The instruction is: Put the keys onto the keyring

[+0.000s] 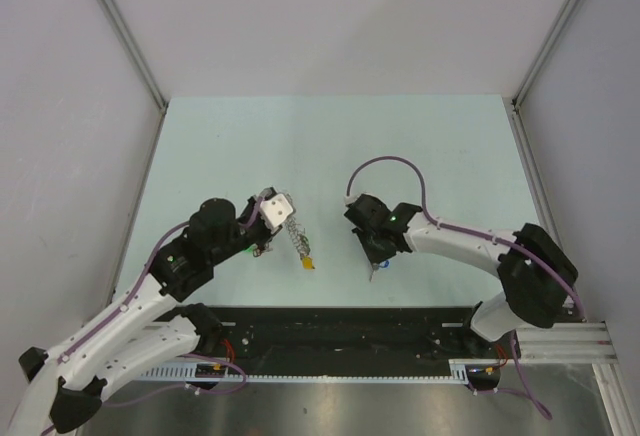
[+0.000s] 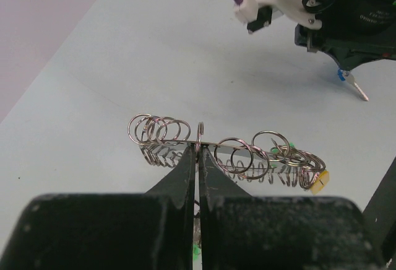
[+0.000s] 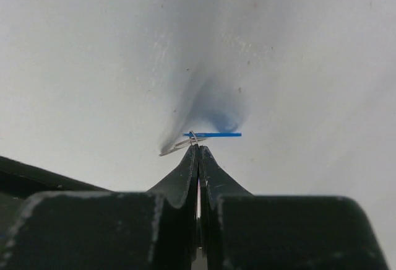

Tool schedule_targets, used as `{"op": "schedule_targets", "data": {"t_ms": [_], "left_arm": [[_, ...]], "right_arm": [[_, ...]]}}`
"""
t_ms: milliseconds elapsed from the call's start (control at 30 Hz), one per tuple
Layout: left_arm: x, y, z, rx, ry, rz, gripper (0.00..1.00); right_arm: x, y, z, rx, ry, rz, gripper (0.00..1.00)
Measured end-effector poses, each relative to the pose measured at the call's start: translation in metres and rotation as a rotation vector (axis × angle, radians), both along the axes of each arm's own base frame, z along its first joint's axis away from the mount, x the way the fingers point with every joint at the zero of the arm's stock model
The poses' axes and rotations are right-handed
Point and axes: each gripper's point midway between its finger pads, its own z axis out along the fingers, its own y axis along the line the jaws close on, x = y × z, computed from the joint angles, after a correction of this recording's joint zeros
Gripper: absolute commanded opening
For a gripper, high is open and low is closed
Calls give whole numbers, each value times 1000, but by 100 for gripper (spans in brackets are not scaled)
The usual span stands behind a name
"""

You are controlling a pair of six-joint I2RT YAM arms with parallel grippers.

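My left gripper point(image 1: 281, 222) is shut on the keyring point(image 1: 296, 242), a silver ring edge-on and fringed with many small split rings. It hangs toward a yellow tag point(image 1: 309, 263). In the left wrist view the fingers point(image 2: 199, 148) pinch the keyring's wire point(image 2: 235, 155), with the yellow tag point(image 2: 319, 183) and green tags point(image 2: 289, 147) at its right end. My right gripper point(image 1: 375, 259) is shut on a silvery key with a blue tag point(image 1: 380, 268) and holds it just above the table. In the right wrist view the jaws point(image 3: 198, 147) pinch the key's small ring, the blue tag point(image 3: 216, 135) edge-on. No other keys show.
The pale table point(image 1: 330, 146) has grey walls on three sides. A black rail point(image 1: 340, 331) runs along the near edge by the arm bases. The two grippers are a few hand-widths apart. The right arm's purple cable point(image 1: 390, 163) loops above it.
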Motion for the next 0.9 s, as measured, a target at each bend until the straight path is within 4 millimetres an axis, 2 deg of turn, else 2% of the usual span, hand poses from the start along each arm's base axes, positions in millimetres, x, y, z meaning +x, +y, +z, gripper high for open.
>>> {"op": "schedule_targets", "data": {"t_ms": [200,367,467,600,633,733,900], "left_arm": [[6,11,1,9,-22,65,0],[15,25,0,29,-41,155,0],[19,32,-1,35,-50,196,0],[22,37,0,37,-58,223,0],[22,38,1,36,-61,229,0],[23,39,2,33,-67,237,0],[23,40,3,30,-69,239,0]], "right_arm": [[16,11,-12,-134,12,154,1],[31,27,-18,-168,0,220,9],[33,31,-23,-174,4,234,16],[34,32,-22,-165,5,233,22],[34,33,-22,-162,4,231,25],[36,35,-13,-132,-13,221,27],[38,43,19,34,-97,204,26]]}}
